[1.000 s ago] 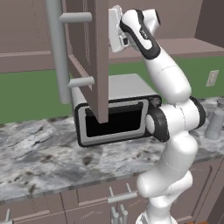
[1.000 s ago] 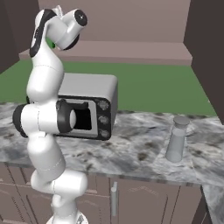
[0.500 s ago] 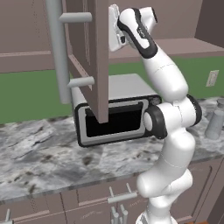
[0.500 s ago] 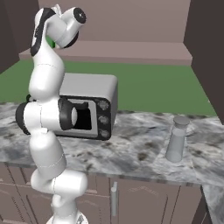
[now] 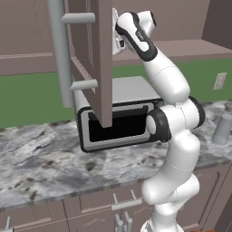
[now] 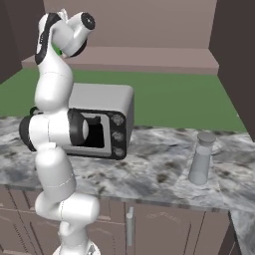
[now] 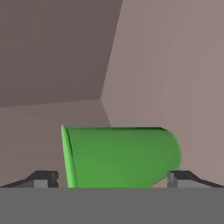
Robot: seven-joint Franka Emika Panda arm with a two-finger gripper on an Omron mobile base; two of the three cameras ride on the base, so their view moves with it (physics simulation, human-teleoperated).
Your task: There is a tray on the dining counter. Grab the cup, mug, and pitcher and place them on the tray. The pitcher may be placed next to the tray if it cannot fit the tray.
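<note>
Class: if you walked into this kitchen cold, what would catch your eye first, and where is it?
The white arm rears up from the base and reaches into an upper cabinet behind its open door. In the hand view a bright green cup lies between the open jaws of the gripper, against the brown cabinet walls. On the marbled counter stand a toaster oven and, further right, a pale grey pitcher.

Cup (image 7: 120, 157): bright green, plain. Cabinet interior (image 7: 57, 52): dull brown. Pitcher (image 6: 201, 158): pale translucent grey. Counter (image 5: 50, 167): grey-white marbled. Toaster oven (image 6: 107, 119): silver, black front. Back wall (image 6: 169, 99): green.
</note>
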